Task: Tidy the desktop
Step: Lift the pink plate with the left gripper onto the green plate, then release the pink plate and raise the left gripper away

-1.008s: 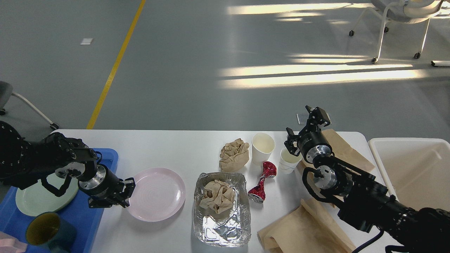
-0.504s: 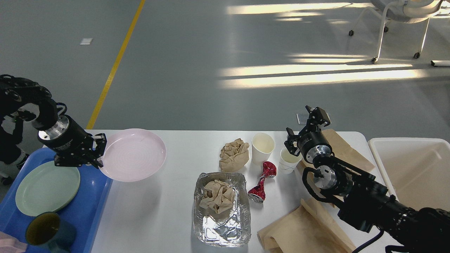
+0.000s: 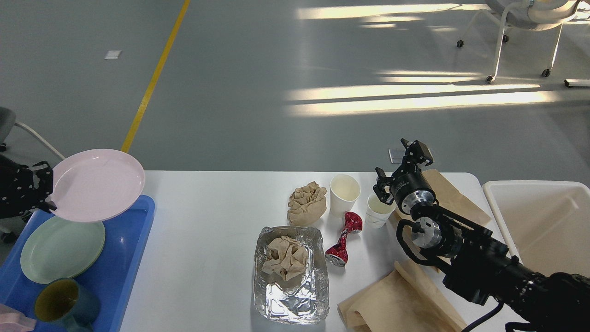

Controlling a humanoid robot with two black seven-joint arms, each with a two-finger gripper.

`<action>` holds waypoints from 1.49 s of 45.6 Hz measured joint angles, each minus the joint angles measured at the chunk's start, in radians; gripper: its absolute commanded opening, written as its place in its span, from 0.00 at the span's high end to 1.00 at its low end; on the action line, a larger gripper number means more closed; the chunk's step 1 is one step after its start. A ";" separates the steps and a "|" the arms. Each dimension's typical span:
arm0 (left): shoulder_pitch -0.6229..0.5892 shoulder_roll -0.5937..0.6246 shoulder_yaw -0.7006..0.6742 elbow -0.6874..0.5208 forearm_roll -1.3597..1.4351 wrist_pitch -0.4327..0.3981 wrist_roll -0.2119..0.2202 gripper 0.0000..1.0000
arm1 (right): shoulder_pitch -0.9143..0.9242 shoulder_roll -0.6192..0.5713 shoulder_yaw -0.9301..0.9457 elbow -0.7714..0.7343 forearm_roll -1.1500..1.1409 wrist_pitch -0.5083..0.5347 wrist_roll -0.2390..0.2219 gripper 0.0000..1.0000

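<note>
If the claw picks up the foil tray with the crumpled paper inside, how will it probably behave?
The foil tray looks thin and wrinkled, so it probably bends or dents under a pinch. It likely weighs little, holding only crumpled paper. Lifted by one rim, it may sag and tip the paper out.

A pink plate sat pinched at its rim in the left gripper. Nearer the camera than that gripper lay a blue tray with a green plate and a dark mug. Just below the right gripper stood a small paper cup. Left of it were a taller cup, a crumpled brown napkin, a crushed red can and a foil tray. A white bin lay to its right.
</note>
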 measured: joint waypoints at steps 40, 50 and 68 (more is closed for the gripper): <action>0.454 0.008 -0.263 0.311 0.004 0.104 0.001 1.00 | 0.000 0.000 0.000 0.000 0.000 0.000 0.000 0.00; 0.491 -0.005 -0.275 0.319 0.004 0.119 0.001 0.99 | 0.000 0.000 0.000 0.000 0.000 0.000 0.000 0.00; 0.509 -0.024 -0.280 0.323 0.004 0.142 0.002 0.94 | 0.000 0.000 0.001 0.000 0.000 0.000 0.000 0.00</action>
